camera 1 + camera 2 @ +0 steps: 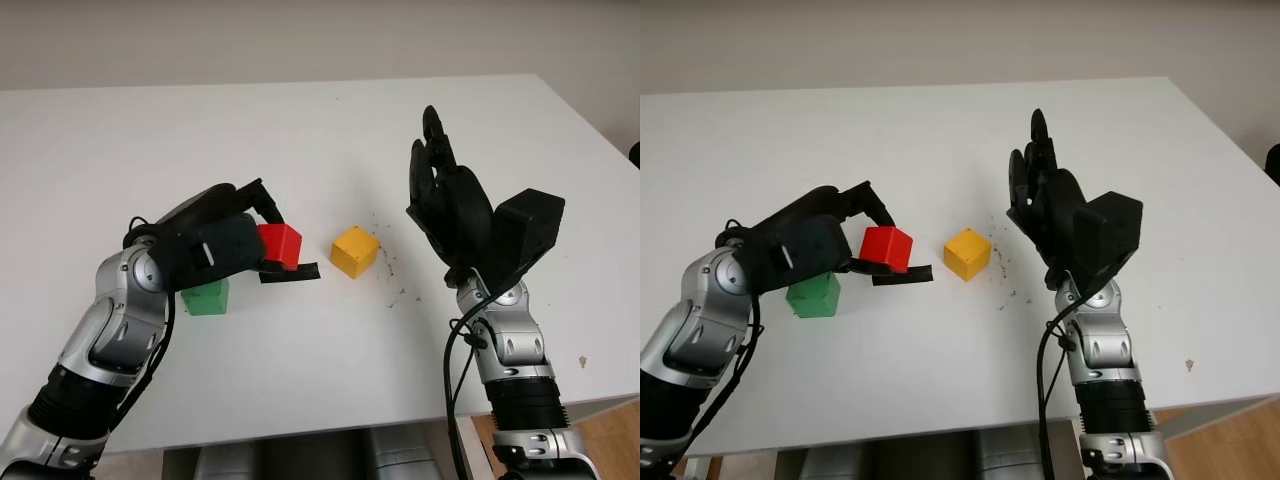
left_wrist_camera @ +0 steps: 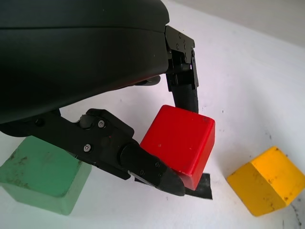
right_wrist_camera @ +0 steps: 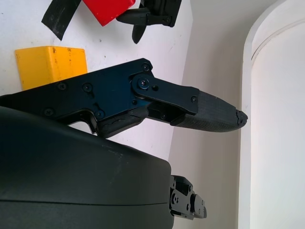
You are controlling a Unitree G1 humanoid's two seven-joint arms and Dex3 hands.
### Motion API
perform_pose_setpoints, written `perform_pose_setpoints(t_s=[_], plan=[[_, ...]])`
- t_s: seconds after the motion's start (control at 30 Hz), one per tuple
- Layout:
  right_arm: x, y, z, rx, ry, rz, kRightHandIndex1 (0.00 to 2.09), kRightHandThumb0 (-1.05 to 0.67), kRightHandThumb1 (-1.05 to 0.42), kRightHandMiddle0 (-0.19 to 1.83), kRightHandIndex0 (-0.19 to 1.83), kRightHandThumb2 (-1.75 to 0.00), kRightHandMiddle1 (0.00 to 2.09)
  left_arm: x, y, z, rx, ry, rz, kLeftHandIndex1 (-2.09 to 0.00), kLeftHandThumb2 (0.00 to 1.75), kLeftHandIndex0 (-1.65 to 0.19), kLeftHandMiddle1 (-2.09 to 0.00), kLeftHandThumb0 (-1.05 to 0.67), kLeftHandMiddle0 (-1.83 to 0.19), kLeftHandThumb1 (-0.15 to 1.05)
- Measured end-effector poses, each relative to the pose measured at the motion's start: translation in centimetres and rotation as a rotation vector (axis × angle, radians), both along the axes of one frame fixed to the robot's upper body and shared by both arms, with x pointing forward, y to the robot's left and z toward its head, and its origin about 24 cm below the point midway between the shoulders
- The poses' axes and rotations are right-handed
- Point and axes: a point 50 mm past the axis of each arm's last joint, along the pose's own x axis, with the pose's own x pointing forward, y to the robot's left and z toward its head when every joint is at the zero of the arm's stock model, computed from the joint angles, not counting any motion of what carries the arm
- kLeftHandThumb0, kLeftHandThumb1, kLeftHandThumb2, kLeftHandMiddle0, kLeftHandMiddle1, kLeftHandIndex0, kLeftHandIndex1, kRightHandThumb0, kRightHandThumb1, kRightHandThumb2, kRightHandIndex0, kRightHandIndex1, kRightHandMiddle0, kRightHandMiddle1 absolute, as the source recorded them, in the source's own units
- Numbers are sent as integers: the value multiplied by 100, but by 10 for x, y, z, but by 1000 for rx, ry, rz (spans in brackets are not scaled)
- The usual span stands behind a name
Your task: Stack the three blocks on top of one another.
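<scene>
I have the left hand closed on the red block, lifted just off the bench. From the head camera the hand's shell hides most of the grasp. The left wrist view fills that in: one finger presses the block's far face, another fingertip clamps its near lower edge, and the block hangs tilted.

The green block sits on the bench directly beneath the back of that hand, half covered by it from the head. At the wrist its top face shows bare, beside the red block rather than under it. A strip of black tape lies on the bench just below the red block.

The yellow block stands past the left fingertips, between the two hands and touching neither.

My right hand is open, raised upright above the bench, palm toward the yellow block. Its wrist view catches that block beyond one straight finger.
</scene>
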Motion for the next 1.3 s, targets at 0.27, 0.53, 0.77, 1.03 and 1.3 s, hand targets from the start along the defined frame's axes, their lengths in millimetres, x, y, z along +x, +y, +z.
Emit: perform_pose_setpoints(t_s=[0.27,0.53,0.77,1.03,1.3], plan=[[0,2,0,2,-4,2,0,-77,-105,-19,-19,-70,0,15,-4,7,39,68,-3,-176,4,-33,-10,-31,-30,96],[-1,4,0,2,-5,6,0,-75,-105,-19,-19,-72,0,26,-10,13,53,109,12,-174,5,-38,-7,-31,-31,95],[-2,6,1,12,-11,9,0,-74,-105,-19,-19,-72,0,29,-10,13,52,145,33,-182,6,-36,-5,-30,-28,96],[-3,6,0,15,-10,5,0,-74,-105,-19,-19,-72,0,30,-12,11,63,198,46,-193,5,-34,-5,-30,-24,96],[-4,7,-3,23,8,-6,0,-73,-105,-19,-19,-71,0,29,-17,8,135,228,21,-209,6,-33,-55,-30,-12,98]])
